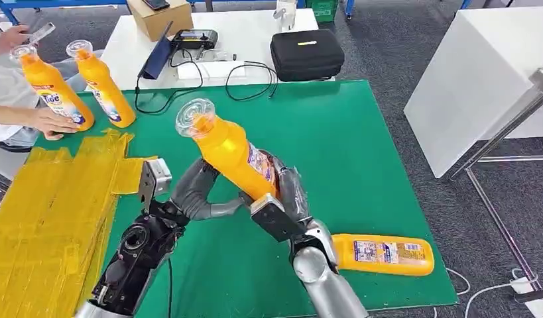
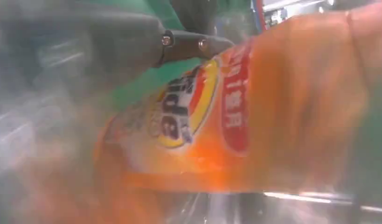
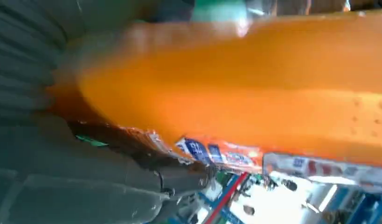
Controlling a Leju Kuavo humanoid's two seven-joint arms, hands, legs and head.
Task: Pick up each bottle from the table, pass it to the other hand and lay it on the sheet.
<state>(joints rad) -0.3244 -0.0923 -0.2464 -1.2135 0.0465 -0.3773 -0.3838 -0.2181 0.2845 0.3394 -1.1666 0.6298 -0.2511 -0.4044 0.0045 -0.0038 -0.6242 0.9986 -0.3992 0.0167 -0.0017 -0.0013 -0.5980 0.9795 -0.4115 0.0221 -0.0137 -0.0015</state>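
Note:
An orange bottle (image 1: 229, 149) with a clear cap is held tilted above the green mat (image 1: 348, 146), cap towards the far left. My right hand (image 1: 285, 199) grips its lower body from the right. My left hand (image 1: 199, 192) is open at the same bottle from the left, fingers reaching under its middle. The bottle's label (image 2: 189, 112) sits close to my right hand's fingers. In the right wrist view the bottle (image 3: 254, 84) lies across my right hand (image 3: 63, 177). A second orange bottle (image 1: 384, 254) lies on the mat at the near right.
A crumpled yellow sheet (image 1: 50, 199) covers the mat's left side. Two upright orange bottles (image 1: 53, 89) (image 1: 106, 86) stand at the far left, a person's hand (image 1: 53, 122) by one. Behind the mat are a black case (image 1: 306, 53), cables and a box (image 1: 161, 18). A white table (image 1: 474, 79) stands at the right.

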